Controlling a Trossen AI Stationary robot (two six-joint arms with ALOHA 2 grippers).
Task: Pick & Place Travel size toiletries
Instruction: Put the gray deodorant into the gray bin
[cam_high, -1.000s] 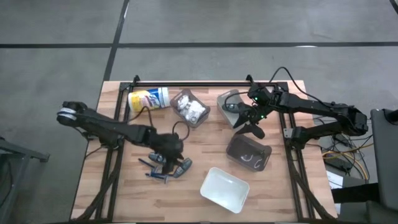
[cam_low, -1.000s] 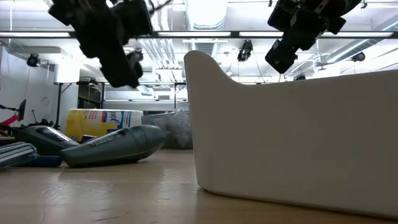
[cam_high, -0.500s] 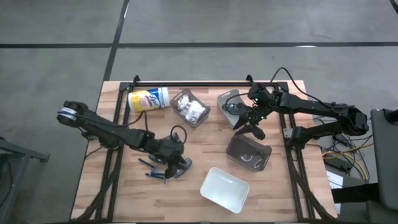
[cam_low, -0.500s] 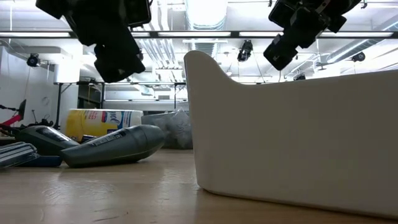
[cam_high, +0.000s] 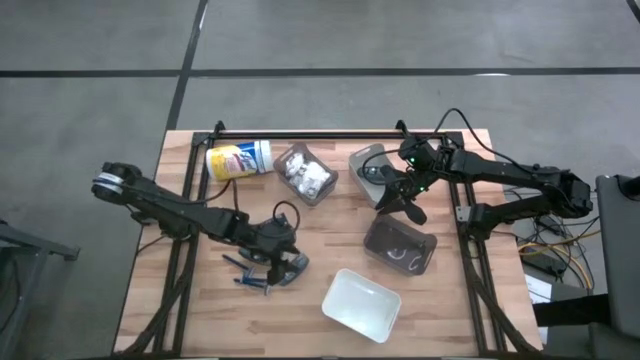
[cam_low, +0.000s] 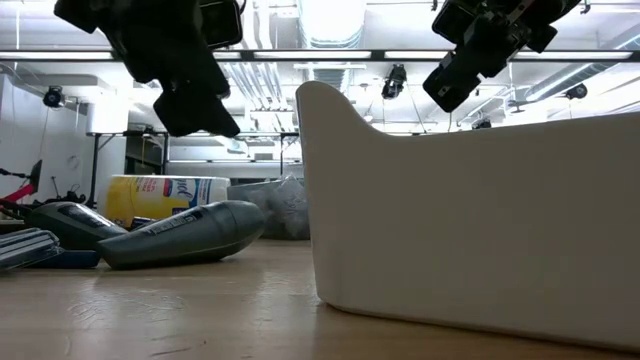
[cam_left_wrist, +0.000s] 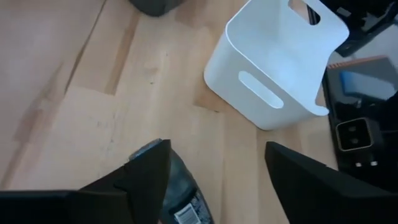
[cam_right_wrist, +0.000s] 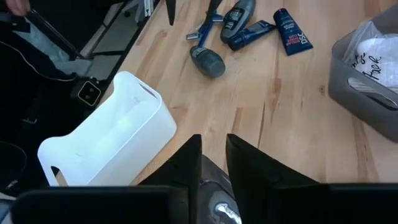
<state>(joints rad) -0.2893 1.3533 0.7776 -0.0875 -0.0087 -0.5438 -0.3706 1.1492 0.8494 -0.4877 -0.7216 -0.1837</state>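
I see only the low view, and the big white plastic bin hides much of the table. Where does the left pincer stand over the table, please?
Observer: In the high view, the left pincer hangs over the loose travel toiletries, left of the white plastic bin.
Operator: Is it open?
Observer: Yes. The left wrist view shows its fingers spread, with a dark grey-blue oblong tube lying on the wood between them.
Operator: And the right arm?
Observer: The right pincer hangs by the far edge of the smoky plastic bin.
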